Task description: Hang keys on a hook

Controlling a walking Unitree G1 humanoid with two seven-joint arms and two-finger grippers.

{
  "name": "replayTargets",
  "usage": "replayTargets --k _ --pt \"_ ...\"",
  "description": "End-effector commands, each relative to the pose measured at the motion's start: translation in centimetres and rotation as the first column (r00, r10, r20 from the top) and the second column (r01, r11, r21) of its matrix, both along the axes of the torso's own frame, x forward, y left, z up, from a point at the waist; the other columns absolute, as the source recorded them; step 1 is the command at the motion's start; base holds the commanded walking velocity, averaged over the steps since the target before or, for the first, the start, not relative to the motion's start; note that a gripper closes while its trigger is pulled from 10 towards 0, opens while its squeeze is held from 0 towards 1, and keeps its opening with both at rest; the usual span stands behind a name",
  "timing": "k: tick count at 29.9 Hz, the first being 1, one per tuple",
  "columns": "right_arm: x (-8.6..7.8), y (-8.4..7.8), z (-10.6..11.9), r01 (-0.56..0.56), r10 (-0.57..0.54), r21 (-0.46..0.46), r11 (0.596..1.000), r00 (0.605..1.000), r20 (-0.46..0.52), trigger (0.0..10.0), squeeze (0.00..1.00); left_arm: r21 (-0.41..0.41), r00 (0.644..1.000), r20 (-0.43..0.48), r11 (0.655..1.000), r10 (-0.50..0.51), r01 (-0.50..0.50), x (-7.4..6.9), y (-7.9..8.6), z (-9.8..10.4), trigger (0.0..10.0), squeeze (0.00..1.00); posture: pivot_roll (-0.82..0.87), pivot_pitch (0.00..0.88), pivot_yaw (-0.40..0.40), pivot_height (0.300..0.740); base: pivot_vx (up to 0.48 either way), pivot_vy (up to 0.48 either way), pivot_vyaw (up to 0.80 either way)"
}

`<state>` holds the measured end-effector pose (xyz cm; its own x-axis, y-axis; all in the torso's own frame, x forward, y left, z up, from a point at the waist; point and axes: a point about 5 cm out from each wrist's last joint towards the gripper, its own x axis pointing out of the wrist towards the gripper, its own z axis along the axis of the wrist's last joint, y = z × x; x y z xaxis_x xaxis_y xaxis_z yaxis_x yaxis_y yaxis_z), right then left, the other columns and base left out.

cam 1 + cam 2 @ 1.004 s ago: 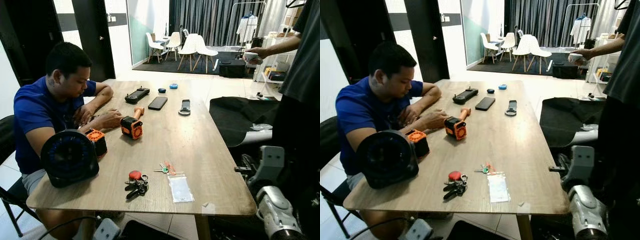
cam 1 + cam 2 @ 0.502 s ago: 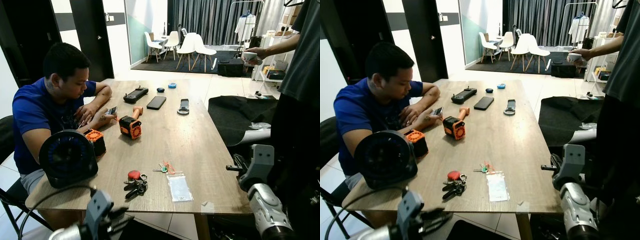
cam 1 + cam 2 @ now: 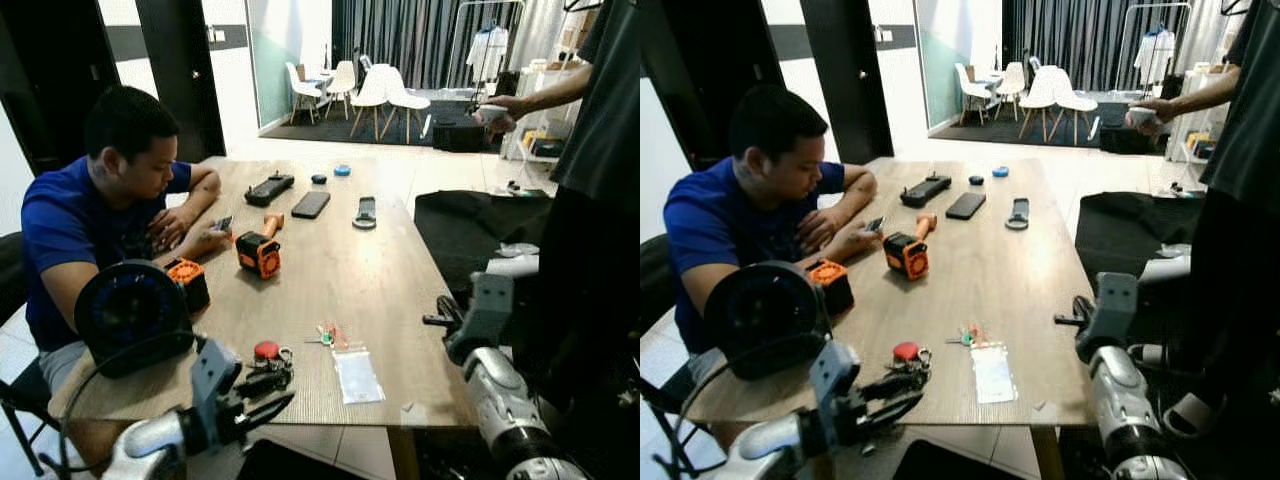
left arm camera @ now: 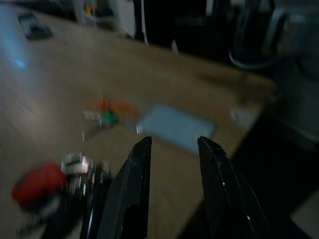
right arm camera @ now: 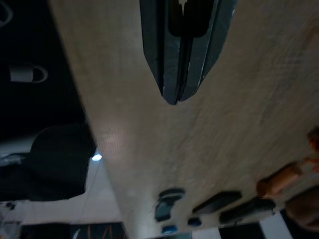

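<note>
Keys (image 3: pixel 270 366) with a round red tag lie in a dark bunch near the front edge of the long wooden table (image 3: pixel 390 270), which takes up most of the room ahead of the robot. A seated person (image 3: pixel 85 215) in a blue shirt leans over the table's left side, hands busy close to an orange and black tool (image 3: pixel 259 250). Another person (image 3: pixel 600 170) in a dark top stands at the right, one arm stretched out toward the back of the room. A big round black fan (image 3: pixel 133 317) sits on the near left corner, with a small orange and black box (image 3: pixel 187 281) just behind it.

The left gripper (image 3: pixel 262 396) reaches in low over the front edge, its two black fingers (image 4: pixel 130 196) parted, the tips just short of the keys and holding nothing. The right gripper (image 5: pixel 174 97) hangs off the table's right side, fingers pressed together and empty, pointing sideways toward the table.

Just right of the bunch lies a clear plastic bag (image 3: pixel 356 375), and beside its far corner a small key set with green and orange tags (image 3: pixel 328 335). Farther up the table are a black phone (image 3: pixel 311 204), a game controller (image 3: pixel 270 187) and a black and silver strap-like piece (image 3: pixel 365 212).
</note>
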<state>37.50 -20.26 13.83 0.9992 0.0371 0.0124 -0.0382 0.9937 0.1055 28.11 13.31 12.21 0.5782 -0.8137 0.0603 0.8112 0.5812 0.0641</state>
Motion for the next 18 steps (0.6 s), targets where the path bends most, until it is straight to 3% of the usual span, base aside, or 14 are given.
replayTargets --k 1,5,7,8,9,11,18 --pt "0.3 0.9 0.1 -0.065 0.065 0.003 0.998 0.998 -0.017 10.0 0.0 0.023 0.999 0.019 0.999 0.029 -0.03 0.2 -0.4 0.4 10.0 0.0 0.02 0.057 0.042 0.74 0.0 0.0 0.0" --pt "0.6 2.6 0.2 -0.197 0.197 0.002 0.98 0.98 -0.03 10.0 0.0 0.027 0.998 0.045 0.998 0.049 -0.05 0.4 -0.5 0.9 10.0 0.0 0.03 0.063 0.033 0.74 0.0 0.0 0.0" --pt "0.6 3.8 0.3 -0.282 0.282 0.005 0.959 0.959 -0.036 10.0 0.11 0.016 0.997 0.054 0.998 0.052 -0.053 0.3 -0.6 1.4 10.0 0.0 0.03 0.064 0.025 0.74 0.0 0.0 0.0" --pt "0.6 4.2 0.1 -0.309 0.309 0.004 0.951 0.95 -0.043 10.0 0.46 0.017 0.997 0.059 0.998 0.053 -0.054 0.3 -0.6 1.5 10.0 0.0 0.03 0.065 0.023 0.74 0.0 0.0 0.0" --pt "0.5 4.6 -0.1 -0.334 0.333 0.001 0.943 0.941 -0.055 10.0 0.95 0.023 0.995 0.071 0.998 0.065 -0.067 0.3 -0.6 1.7 10.0 0.0 0.03 0.067 0.02 0.74 0.0 0.0 0.0" --pt "0.3 4.9 -0.6 -0.352 0.35 -0.003 0.936 0.934 -0.072 10.0 1.0 0.03 0.992 0.09 0.996 0.084 -0.087 0.4 -0.6 1.9 10.0 0.0 0.04 0.07 0.017 0.74 0.0 0.0 0.0" --pt "0.2 4.9 -1.3 -0.353 0.352 0.013 0.936 0.93 -0.102 10.0 1.0 0.082 0.985 0.118 0.988 0.124 -0.135 0.4 -1.0 1.5 10.0 0.0 0.04 0.081 0.014 0.74 0.0 0.0 0.0"
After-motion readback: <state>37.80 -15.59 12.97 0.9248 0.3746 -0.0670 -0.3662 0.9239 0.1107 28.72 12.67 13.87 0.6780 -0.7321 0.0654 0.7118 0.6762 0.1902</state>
